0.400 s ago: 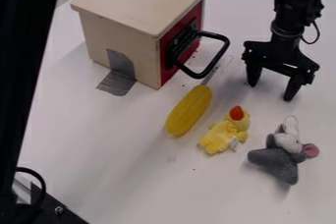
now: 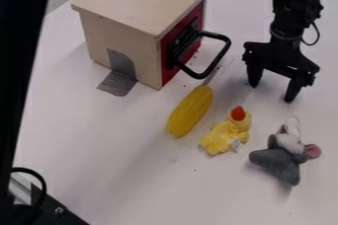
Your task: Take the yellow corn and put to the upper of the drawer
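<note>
At the upper right, my gripper (image 2: 272, 91) hangs open over the table, with nothing between its fingers. The yellow corn (image 2: 190, 111) lies on the table left of and below the gripper, tilted, its upper end close under the drawer's black handle. The drawer (image 2: 141, 3) is a cream box with a flat top and a red front that looks closed; the handle sticks out toward the gripper.
A yellow duck toy (image 2: 226, 132) lies just right of the corn. Further right is a grey mouse toy (image 2: 280, 157). Grey tape (image 2: 120, 74) holds the box's side to the white table (image 2: 125, 169). A dark post stands along the left edge.
The arm and gripper have shifted very slightly left. The corn, the toys and the drawer are where they were.
</note>
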Controlling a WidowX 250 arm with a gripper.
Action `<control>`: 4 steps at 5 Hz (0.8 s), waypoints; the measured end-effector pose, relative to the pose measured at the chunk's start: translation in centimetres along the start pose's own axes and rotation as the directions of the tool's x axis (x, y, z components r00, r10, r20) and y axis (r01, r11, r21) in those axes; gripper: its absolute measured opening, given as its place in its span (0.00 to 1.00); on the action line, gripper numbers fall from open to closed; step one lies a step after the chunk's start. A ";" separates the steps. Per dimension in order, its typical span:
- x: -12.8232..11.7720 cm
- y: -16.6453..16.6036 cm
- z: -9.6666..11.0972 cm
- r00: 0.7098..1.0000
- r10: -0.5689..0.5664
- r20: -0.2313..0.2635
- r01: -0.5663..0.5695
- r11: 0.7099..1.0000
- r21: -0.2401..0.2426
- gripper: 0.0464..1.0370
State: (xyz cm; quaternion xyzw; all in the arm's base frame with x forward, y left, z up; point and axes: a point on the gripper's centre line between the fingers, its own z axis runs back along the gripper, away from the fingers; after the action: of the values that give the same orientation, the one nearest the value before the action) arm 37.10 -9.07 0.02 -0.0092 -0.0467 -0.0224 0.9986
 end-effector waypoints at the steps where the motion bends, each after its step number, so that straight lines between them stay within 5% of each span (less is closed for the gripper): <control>1: -0.4 -0.1 2.5 0.998 -0.009 0.062 0.011 0.999 -0.030 0.96; 3: -2.4 0.5 7.1 0.988 -0.036 0.150 0.040 0.999 -0.021 0.96; 4: -5.2 1.3 7.2 0.989 -0.052 0.136 0.054 0.999 -0.009 0.96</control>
State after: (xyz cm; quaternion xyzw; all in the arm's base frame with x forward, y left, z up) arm 31.34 -7.43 6.71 -0.0155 -0.1147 -0.0484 0.9921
